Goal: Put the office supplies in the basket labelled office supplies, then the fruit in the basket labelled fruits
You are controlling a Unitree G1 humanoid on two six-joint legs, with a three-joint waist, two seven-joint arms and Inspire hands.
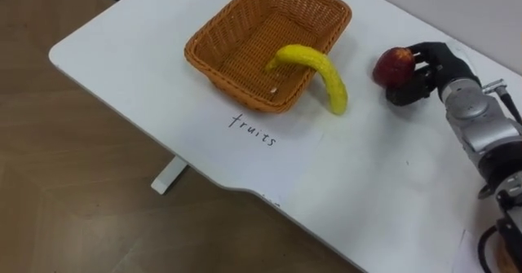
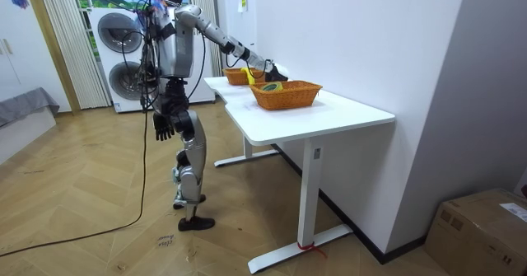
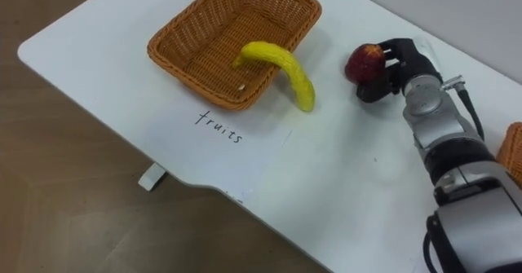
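One red apple is clasped by the right hand, its fingers curled round the fruit, just to the right of the wicker basket on the white table. Whether the apple touches the tabletop cannot be told. A yellow banana is draped over the basket's rim, one end inside, the other outside. A handwritten paper label is laid before the basket. In the room view the left hand is hung beside the thigh, and it is open.
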